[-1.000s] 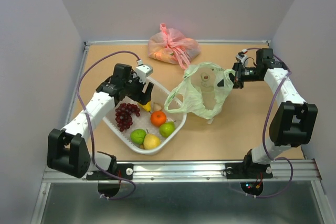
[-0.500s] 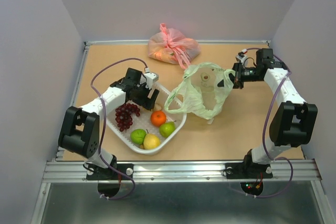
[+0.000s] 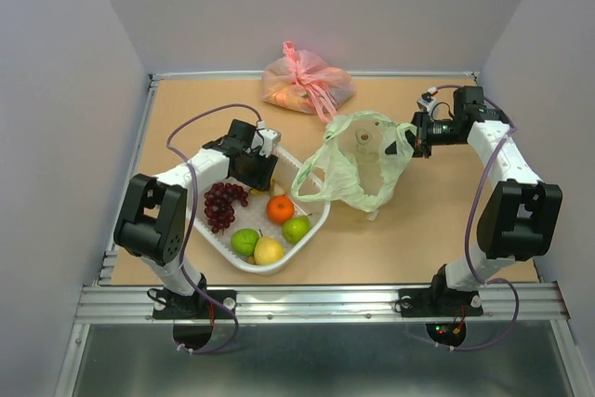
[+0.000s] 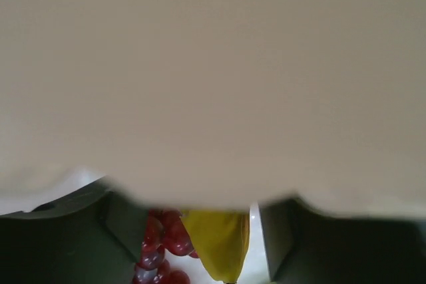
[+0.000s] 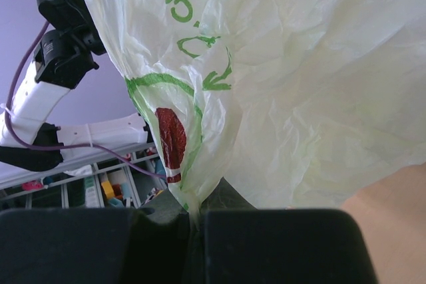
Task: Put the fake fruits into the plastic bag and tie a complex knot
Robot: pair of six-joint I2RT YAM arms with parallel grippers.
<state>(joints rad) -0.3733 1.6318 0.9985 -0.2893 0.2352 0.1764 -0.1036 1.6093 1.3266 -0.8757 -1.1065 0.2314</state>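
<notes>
The white basket (image 3: 314,233) near the surface's near-left corner holds the fake fruits (image 3: 280,209). The left tool (image 3: 257,174) grips a yellow fruit (image 4: 216,244) by the grape bunch (image 3: 221,204). The right tool (image 3: 416,137) pinches the plastic bag (image 3: 358,174) at mid-surface, its mouth open.

plastic bag (image 3: 358,178) mouth gaping upward, left gripper (image 3: 255,177) crowding white basket (image 3: 279,265) far corner
</notes>
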